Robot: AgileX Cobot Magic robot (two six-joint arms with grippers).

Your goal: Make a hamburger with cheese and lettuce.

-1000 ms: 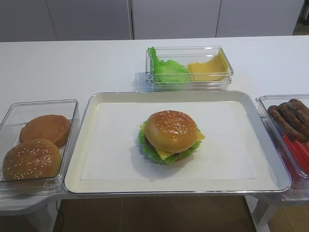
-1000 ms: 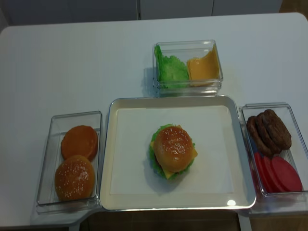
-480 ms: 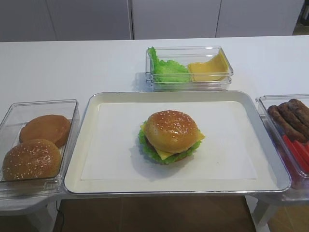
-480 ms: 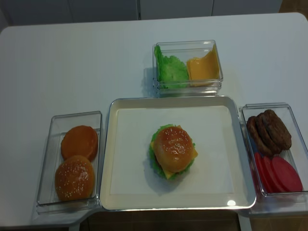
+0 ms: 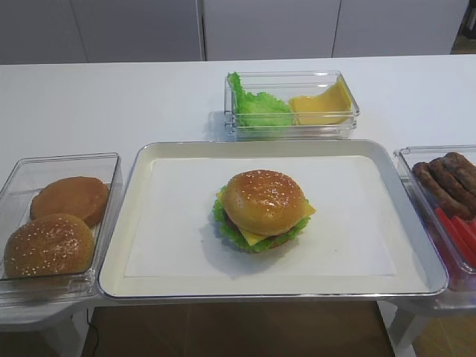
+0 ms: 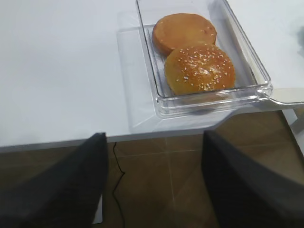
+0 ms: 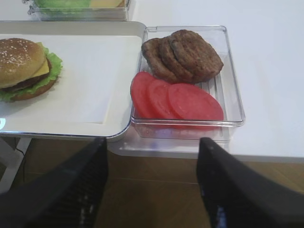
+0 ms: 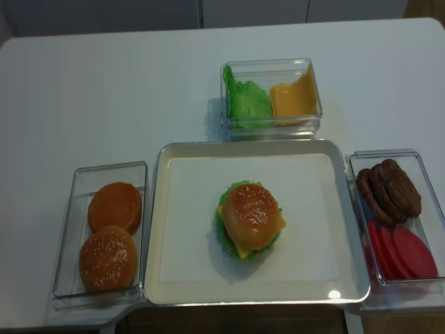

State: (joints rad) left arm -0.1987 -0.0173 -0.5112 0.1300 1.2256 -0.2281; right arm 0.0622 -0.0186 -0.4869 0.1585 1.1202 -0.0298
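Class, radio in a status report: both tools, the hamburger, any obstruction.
Left tool and right tool open, holding nothing, back off the table edge. Hamburger stacked on tray, sesame bun on top. Nothing touching it.

Two high cameras are looking down at the table (image 5: pixel 111 97) from the front, one steeper. Each wrist camera is looking at one side box; the right one is also showing the hamburger (image 7: pixel 26 69).

I see a white table (image 5: pixel 111 104) backed by pale grey cabinet doors (image 5: pixel 268 28), brown wood floor (image 6: pixel 156 190) below.
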